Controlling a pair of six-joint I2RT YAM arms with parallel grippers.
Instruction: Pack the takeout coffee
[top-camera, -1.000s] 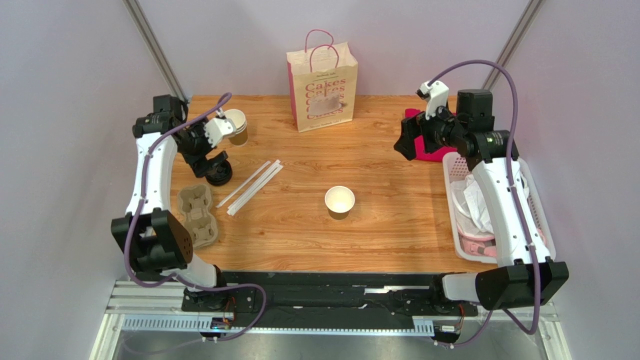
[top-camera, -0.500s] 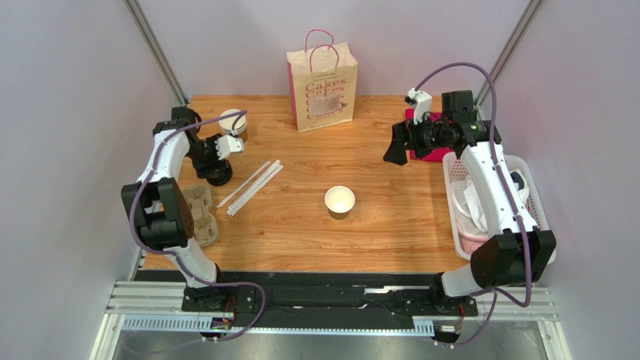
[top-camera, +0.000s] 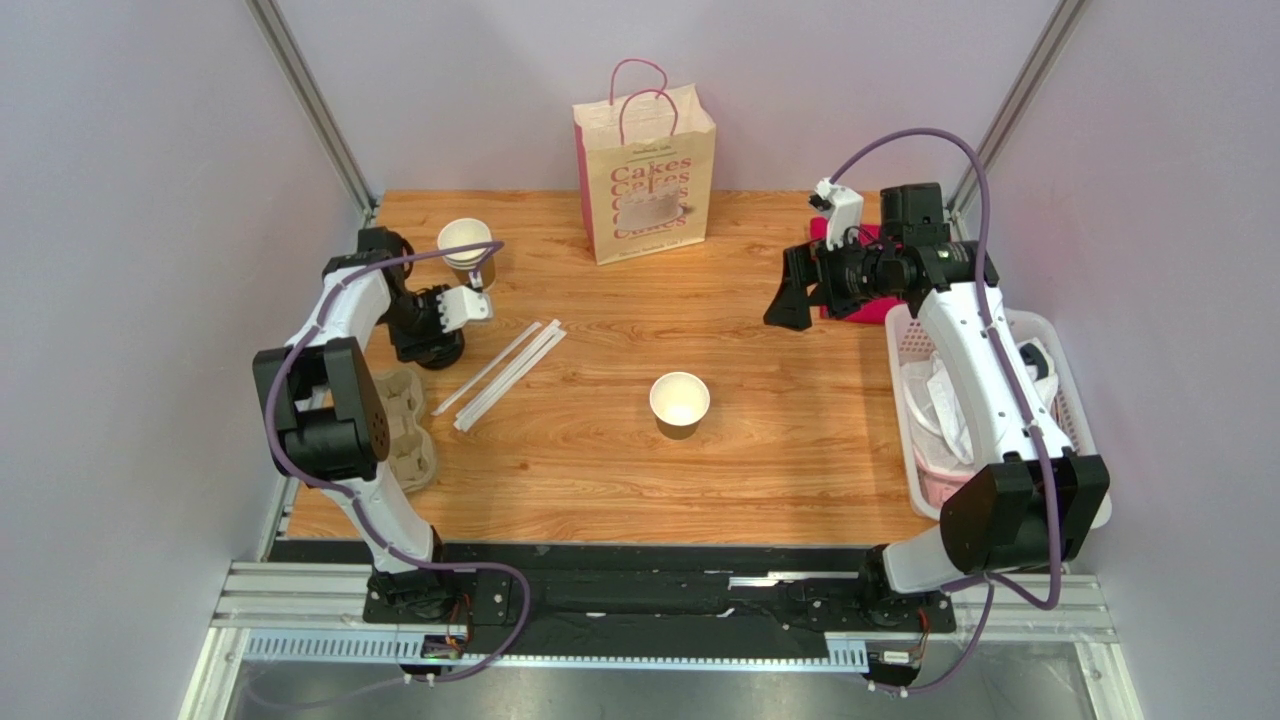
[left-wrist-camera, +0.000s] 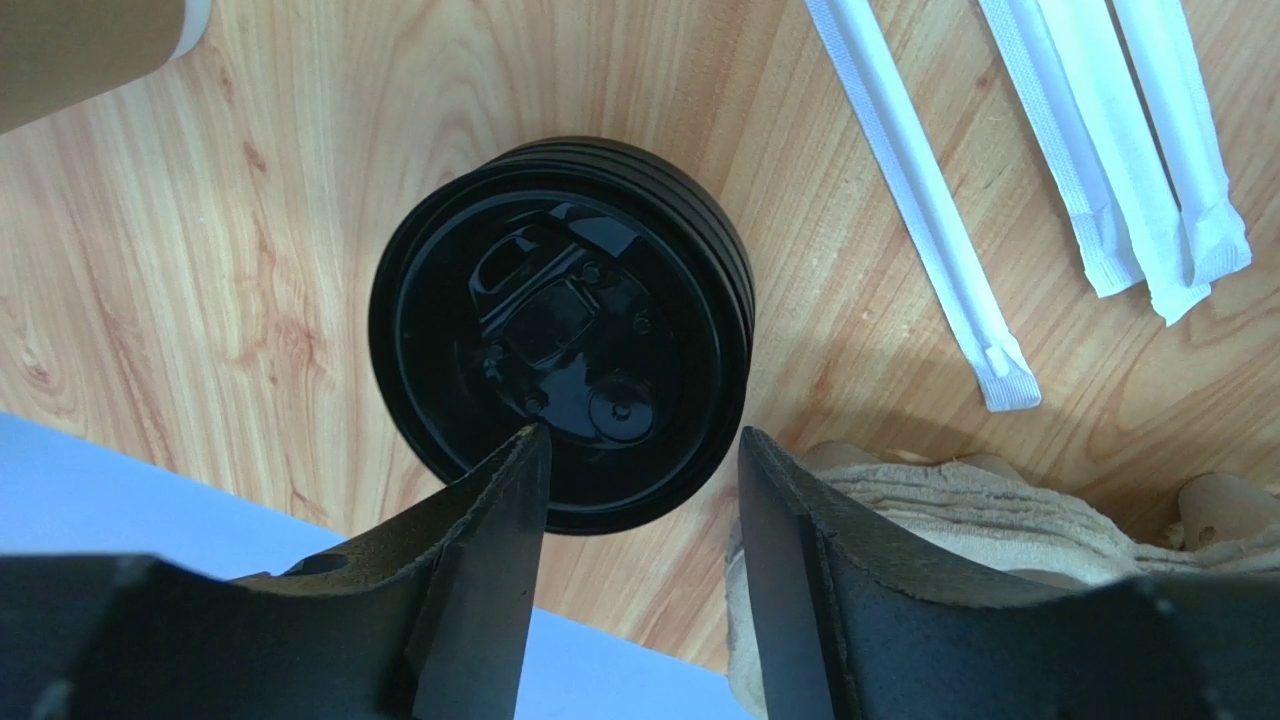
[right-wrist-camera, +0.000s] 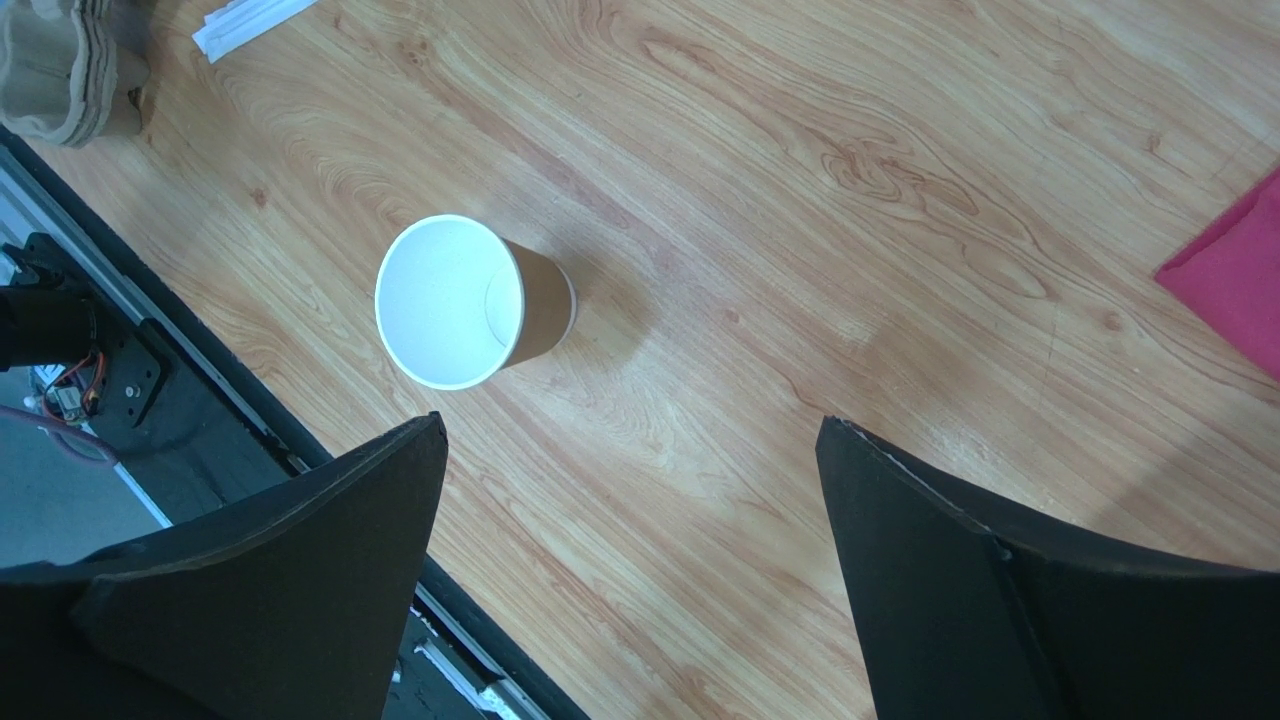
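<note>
Worryingly, the jaws of the left gripper (left-wrist-camera: 640, 438) hung spread over what looked like stacked black lids (left-wrist-camera: 556, 323), so closing might lift several together.

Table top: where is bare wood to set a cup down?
Bare wood lies between the open cup and the white basket, and between that cup and the paper bag. The left edge is crowded: black lids, straws, cup carrier.

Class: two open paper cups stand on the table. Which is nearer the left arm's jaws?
The back-left cup, just beyond the stack of black lids under those jaws; the other cup stands alone mid-table.
</note>
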